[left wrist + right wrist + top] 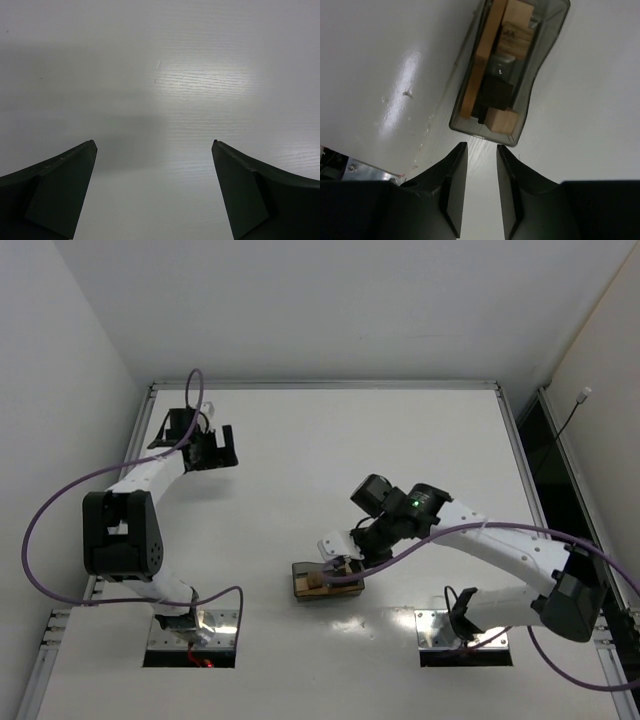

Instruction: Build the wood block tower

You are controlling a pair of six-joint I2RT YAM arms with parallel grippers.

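Observation:
No standing wood block tower shows. The wooden blocks lie loose in a clear grey plastic bin point(532, 95): a long light tan bar point(481, 60), a dark brown block point(495, 93) and a tan cube point(501, 121). The bin also shows in the top view point(300, 587), at the near middle of the table. My right gripper point(481, 145) is narrowly open and empty, its tips just short of the bin's near end; in the top view point(336, 560) it hovers over the bin. My left gripper point(154, 142) is wide open and empty over bare table, far left at the back point(221, 448).
White walls close the table at the back and left. A raised rail point(515, 440) runs along the right edge. Metal base plates point(192, 626) point(452, 628) sit at the near edge; one shows in the right wrist view point(367, 172). Purple cables point(40, 510) loop off both arms.

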